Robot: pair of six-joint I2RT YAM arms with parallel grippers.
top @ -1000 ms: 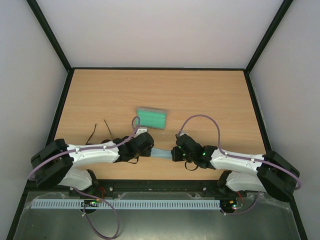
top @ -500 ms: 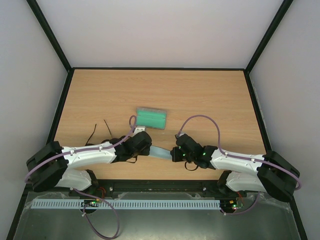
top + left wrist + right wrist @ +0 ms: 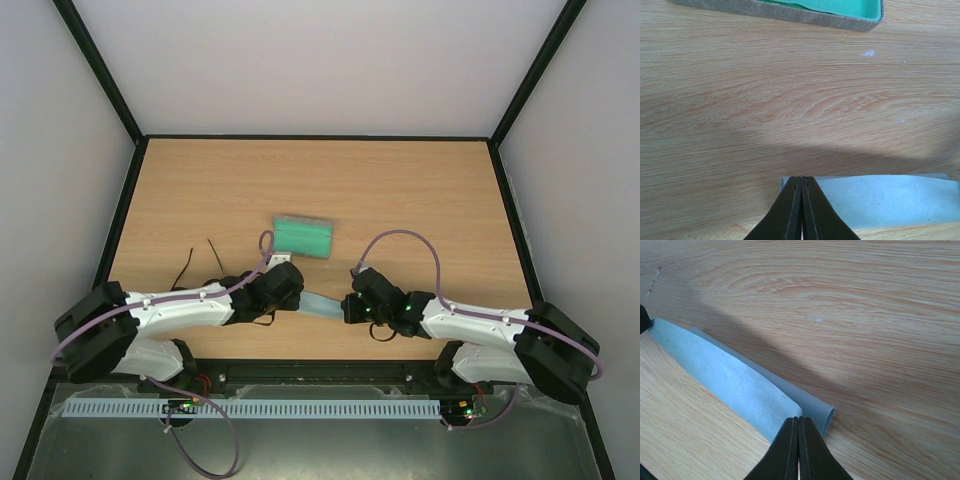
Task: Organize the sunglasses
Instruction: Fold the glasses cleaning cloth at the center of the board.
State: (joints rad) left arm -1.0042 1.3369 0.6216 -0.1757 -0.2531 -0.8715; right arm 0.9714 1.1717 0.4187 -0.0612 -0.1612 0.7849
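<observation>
The light blue-grey cloth point(image 3: 322, 306) lies folded over on the table between my two grippers. My left gripper point(image 3: 298, 297) is shut on its left end, as the left wrist view shows point(image 3: 802, 179) with the cloth point(image 3: 880, 200) beside the tips. My right gripper point(image 3: 347, 306) is shut on its right end point(image 3: 799, 420), where the cloth point(image 3: 725, 375) is doubled over. The sunglasses point(image 3: 214, 250) lie at the left behind my left arm. Only their thin black arms show. The open grey case with green lining point(image 3: 303, 235) sits behind the cloth.
The case's near wall point(image 3: 790, 9) runs along the top of the left wrist view. Black frame rails border the table on the left, right and far sides. Bare wood lies beyond the case and to the right.
My left arm has drawn back slightly to the left, still holding the cloth end. The right arm has barely moved.
</observation>
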